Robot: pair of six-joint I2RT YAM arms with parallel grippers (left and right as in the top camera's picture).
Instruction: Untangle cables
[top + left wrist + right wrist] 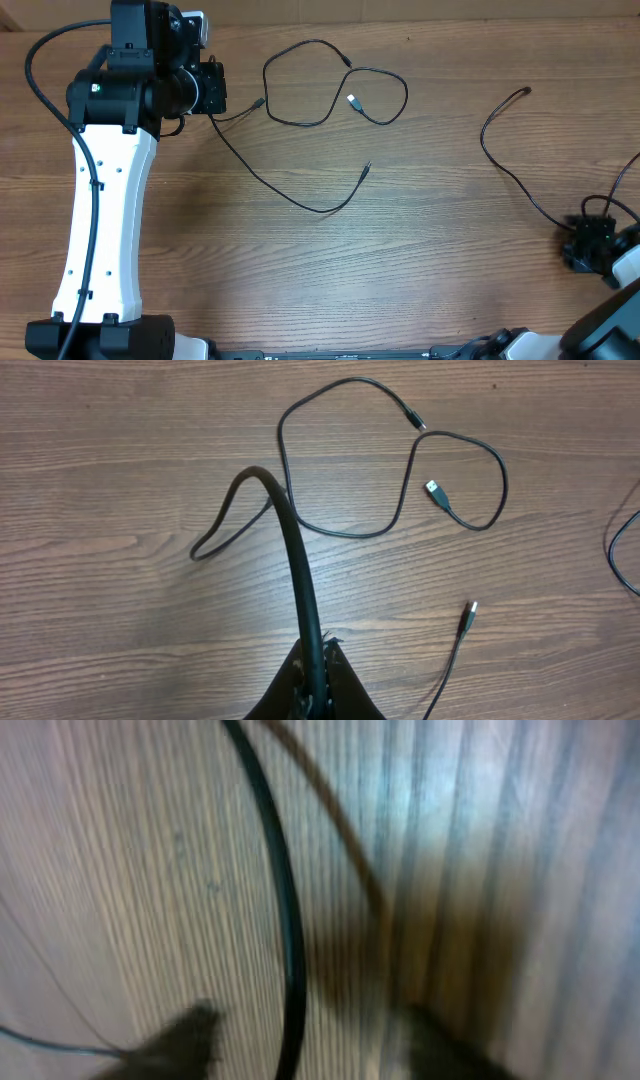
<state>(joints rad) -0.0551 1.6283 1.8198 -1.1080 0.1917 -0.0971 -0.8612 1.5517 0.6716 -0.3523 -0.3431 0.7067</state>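
Observation:
Three thin black cables lie on the wooden table. A looped cable [385, 110] with a silver plug [352, 100] lies at the top middle; it also shows in the left wrist view [390, 525]. My left gripper [212, 92] is shut on a second cable [280, 190], which runs down and right to a plug [368, 168]. In the left wrist view this cable [300, 580] arches up out of the jaws [315, 680]. A third cable [505, 165] curves at the right towards my right gripper [590, 245]. In the blurred right wrist view it [285, 900] passes between the spread fingers [310, 1040].
The white left arm [105, 210] reaches along the table's left side. A thick arm wire [40, 85] loops at the far left. Another dark wire [620, 185] runs at the right edge by the right arm.

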